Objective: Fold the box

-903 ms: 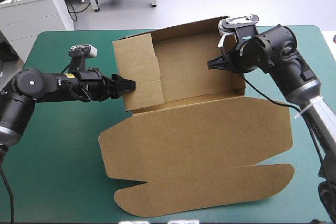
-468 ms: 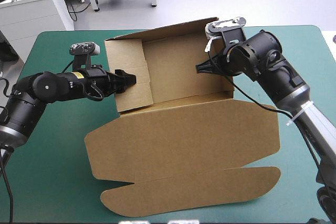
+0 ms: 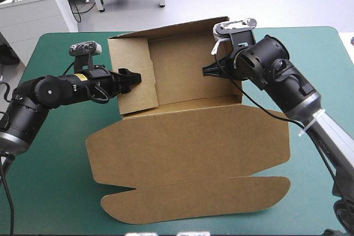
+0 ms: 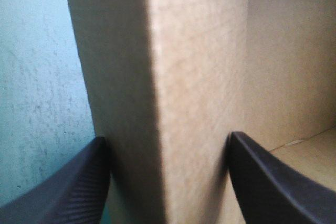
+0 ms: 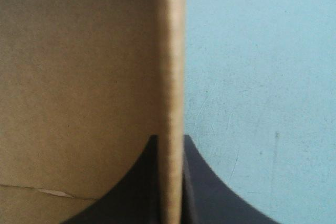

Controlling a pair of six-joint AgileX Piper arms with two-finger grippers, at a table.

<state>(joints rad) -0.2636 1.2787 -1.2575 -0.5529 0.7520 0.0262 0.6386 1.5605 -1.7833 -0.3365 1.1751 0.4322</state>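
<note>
The left hand (image 3: 131,77) stands wide astride the left wall of the box (image 3: 188,142). The right hand (image 3: 208,71) pinches the right wall.

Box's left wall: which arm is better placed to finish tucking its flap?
Left. The left gripper has a finger on each side of the folded left wall. The right gripper is shut on the right wall, across the box, likely best used to steady it.
</note>
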